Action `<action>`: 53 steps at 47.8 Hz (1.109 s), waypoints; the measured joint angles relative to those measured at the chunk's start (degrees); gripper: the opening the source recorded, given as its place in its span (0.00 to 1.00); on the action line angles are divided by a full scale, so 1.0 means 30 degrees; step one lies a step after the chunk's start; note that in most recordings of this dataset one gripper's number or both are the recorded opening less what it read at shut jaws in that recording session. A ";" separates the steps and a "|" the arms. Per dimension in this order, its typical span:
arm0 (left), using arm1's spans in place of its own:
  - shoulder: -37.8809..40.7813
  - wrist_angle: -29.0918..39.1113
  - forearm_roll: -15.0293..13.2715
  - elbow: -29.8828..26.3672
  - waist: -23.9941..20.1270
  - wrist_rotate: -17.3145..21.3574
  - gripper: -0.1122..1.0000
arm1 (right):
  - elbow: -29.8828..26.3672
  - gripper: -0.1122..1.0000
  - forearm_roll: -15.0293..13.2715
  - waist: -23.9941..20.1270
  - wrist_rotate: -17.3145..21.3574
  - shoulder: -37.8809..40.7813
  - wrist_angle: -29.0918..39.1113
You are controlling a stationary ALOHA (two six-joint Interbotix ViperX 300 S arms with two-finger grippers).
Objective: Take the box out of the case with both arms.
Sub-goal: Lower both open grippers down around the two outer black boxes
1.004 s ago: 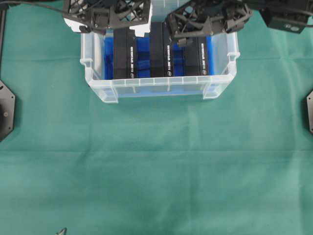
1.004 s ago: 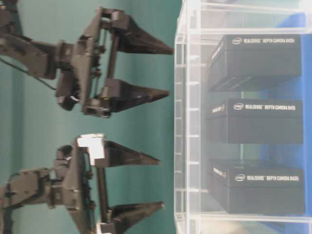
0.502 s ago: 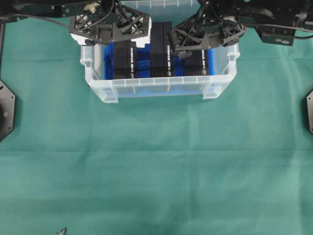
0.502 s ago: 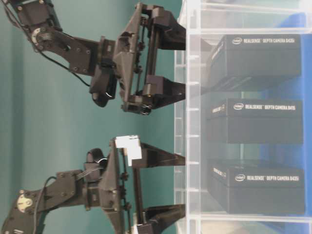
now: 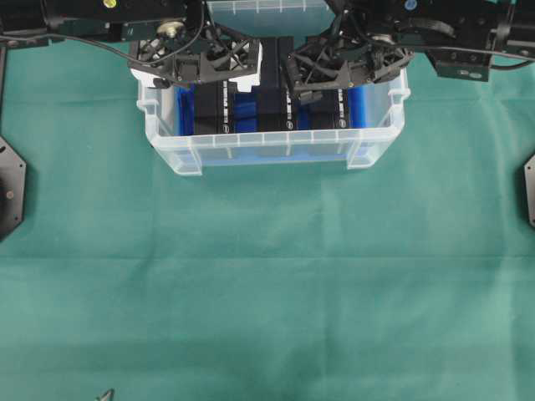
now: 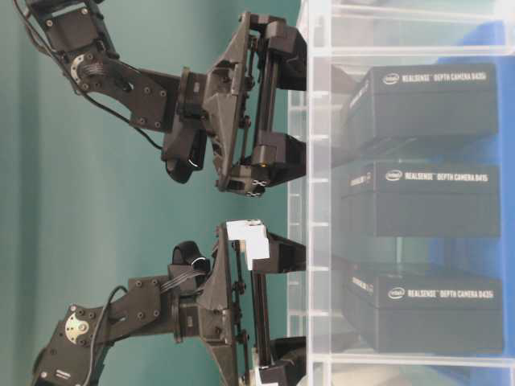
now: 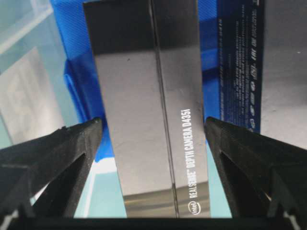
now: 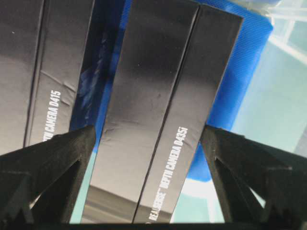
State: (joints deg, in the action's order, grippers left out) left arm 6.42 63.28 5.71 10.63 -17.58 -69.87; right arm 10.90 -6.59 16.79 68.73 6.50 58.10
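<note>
The clear case [image 5: 259,144] stands at the far middle of the green cloth, blue-lined, with three black camera boxes on edge inside. My left gripper [image 5: 213,82] is open over the left box [image 5: 216,115]. In the left wrist view that box [image 7: 144,96] runs between the fingers [image 7: 72,143], with a gap on each side. My right gripper [image 5: 338,79] is open over the right box [image 5: 338,110]. Its fingers [image 8: 67,148] flank that box [image 8: 158,96] without touching. From table level, both grippers [image 6: 299,304] [image 6: 299,112] have fingertips just past the case wall [image 6: 310,233].
The middle box [image 5: 274,109] stands between the two straddled ones, close to each gripper's inner finger. Black arm mounts sit at the left edge [image 5: 10,188] and right edge [image 5: 528,192]. Green cloth [image 5: 267,292] covers the table in front of the case.
Both grippers have come straight down from above the case until their fingertips pass its rim, one over the left box, one over the right. The jaws stayed wide.
</note>
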 measured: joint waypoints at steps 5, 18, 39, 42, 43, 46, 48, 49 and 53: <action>0.0000 -0.0146 0.0000 0.0088 0.0059 -0.0029 0.92 | 0.0000 0.95 0.0000 0.0000 0.0029 0.0117 0.0000; 0.0029 -0.0322 -0.0059 0.0264 0.0088 -0.0146 0.92 | 0.0000 0.95 0.0000 -0.0029 0.0059 0.0322 0.0000; 0.0059 -0.0469 -0.0117 0.0352 0.0176 -0.0059 0.92 | 0.0029 0.95 0.0029 -0.0029 0.0059 0.0352 0.0000; 0.0059 -0.0469 -0.0205 0.0352 0.0205 0.0059 0.91 | 0.0029 0.95 0.0029 -0.0059 0.0059 0.0352 0.0029; 0.0059 -0.0410 -0.0234 0.0352 0.0205 0.0059 0.91 | 0.0029 0.95 0.0029 -0.0029 0.0059 0.0352 0.0059; 0.0059 -0.0205 -0.0205 0.0352 0.0322 0.0117 0.91 | 0.0029 0.93 0.0029 -0.0029 0.0176 0.0352 0.0234; 0.0059 0.0000 -0.0234 0.0352 0.0410 0.0117 0.89 | 0.0029 0.90 0.0029 -0.0029 0.0117 0.0352 0.0381; 0.0059 0.0059 -0.0234 0.0352 0.0439 0.0117 0.88 | 0.0029 0.87 0.0029 -0.0029 0.0117 0.0352 0.0439; 0.0059 0.0439 -0.0234 0.0352 0.0615 0.0059 0.76 | 0.0088 0.71 0.0029 -0.0029 0.0410 0.0352 0.0586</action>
State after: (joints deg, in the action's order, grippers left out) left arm 6.59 64.60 5.01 11.69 -15.73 -69.70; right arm 11.16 -6.50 16.70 69.96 7.56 59.85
